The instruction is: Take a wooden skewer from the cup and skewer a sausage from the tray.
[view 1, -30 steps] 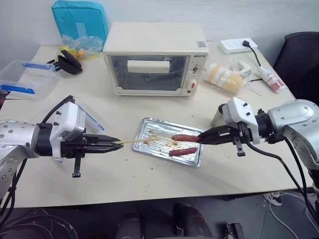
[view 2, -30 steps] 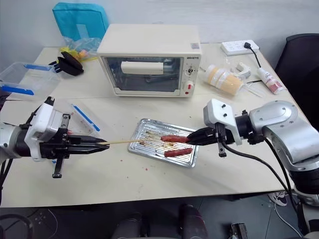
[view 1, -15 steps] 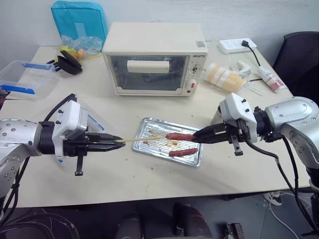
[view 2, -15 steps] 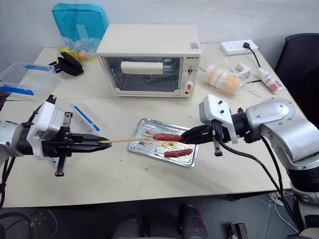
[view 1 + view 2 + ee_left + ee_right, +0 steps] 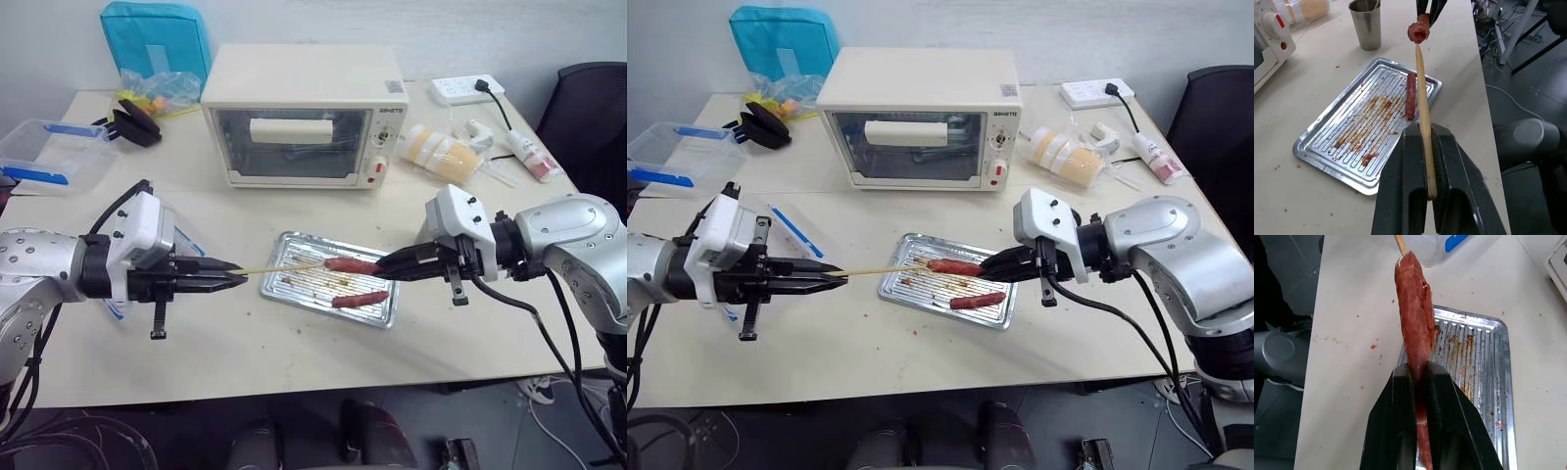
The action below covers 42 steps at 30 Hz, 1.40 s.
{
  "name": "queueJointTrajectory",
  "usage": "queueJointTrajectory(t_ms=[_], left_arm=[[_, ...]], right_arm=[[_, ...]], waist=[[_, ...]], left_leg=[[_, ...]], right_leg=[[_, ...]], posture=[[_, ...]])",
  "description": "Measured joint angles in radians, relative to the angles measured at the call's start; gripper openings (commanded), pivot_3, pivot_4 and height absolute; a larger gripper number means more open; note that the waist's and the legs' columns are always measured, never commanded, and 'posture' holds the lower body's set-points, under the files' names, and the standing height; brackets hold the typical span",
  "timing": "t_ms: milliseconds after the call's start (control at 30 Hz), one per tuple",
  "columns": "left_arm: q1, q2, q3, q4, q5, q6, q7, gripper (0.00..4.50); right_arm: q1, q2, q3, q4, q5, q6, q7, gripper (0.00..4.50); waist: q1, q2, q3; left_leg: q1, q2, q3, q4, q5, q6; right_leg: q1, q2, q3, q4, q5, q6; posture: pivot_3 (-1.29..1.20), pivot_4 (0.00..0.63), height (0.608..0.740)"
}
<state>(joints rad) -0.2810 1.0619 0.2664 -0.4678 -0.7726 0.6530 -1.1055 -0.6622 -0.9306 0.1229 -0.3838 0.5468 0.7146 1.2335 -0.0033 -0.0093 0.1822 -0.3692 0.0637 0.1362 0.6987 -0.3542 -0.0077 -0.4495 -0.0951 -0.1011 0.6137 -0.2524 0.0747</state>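
My left gripper is shut on the wooden skewer, which points level to the right over the tray. My right gripper is shut on a reddish-brown sausage and holds it above the tray, pointing left. The skewer's tip meets the sausage's free end. How far the tip has gone in, I cannot tell. A second sausage lies in the tray. The steel cup stands just beyond the tray, behind the right gripper.
A cream toaster oven stands behind the tray. A clear box with blue clips is at the far left and a wrapped cream cup stack at the back right. A black chair stands beyond the table's right edge.
My right gripper has brought the sausage a little to the left, so its end now meets the skewer's tip. The left gripper has moved a little to the right with the skewer.
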Motion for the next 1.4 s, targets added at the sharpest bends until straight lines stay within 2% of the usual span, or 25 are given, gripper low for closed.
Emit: queueJointTrajectory(t_ms=[433,867,1400], left_arm=[[0.015,0.011,0.029,-0.001,0.000,0.000,-0.011,0.00],[-0.035,0.000,-0.020,0.005,0.000,-0.004,-0.009,0.00],[-0.034,0.013,-0.009,0.048,0.030,-0.021,-0.043,0.00]], right_arm=[[0.001,0.000,0.008,0.023,-0.019,-0.018,0.006,0.00],[-0.014,0.021,0.008,-0.010,0.013,0.024,-0.018,0.00],[-0.014,0.020,0.008,-0.009,0.021,0.027,-0.028,0.00]], waist=[[0.000,0.000,0.000],[0.000,0.000,0.000],[0.000,0.000,0.000]], left_leg=[[0.000,0.000,0.000,0.000,0.000,0.000],[0.000,0.000,0.000,0.000,0.000,0.000],[0.000,0.000,0.000,0.000,0.000,0.000]], right_leg=[[0.000,0.000,0.000,0.000,0.000,0.000],[0.000,0.000,0.000,0.005,0.000,0.000],[0.000,0.000,0.000,0.005,0.000,0.000]], posture=[[0.00,0.150,0.740],[0.00,0.150,0.740],[0.00,0.150,0.740]])
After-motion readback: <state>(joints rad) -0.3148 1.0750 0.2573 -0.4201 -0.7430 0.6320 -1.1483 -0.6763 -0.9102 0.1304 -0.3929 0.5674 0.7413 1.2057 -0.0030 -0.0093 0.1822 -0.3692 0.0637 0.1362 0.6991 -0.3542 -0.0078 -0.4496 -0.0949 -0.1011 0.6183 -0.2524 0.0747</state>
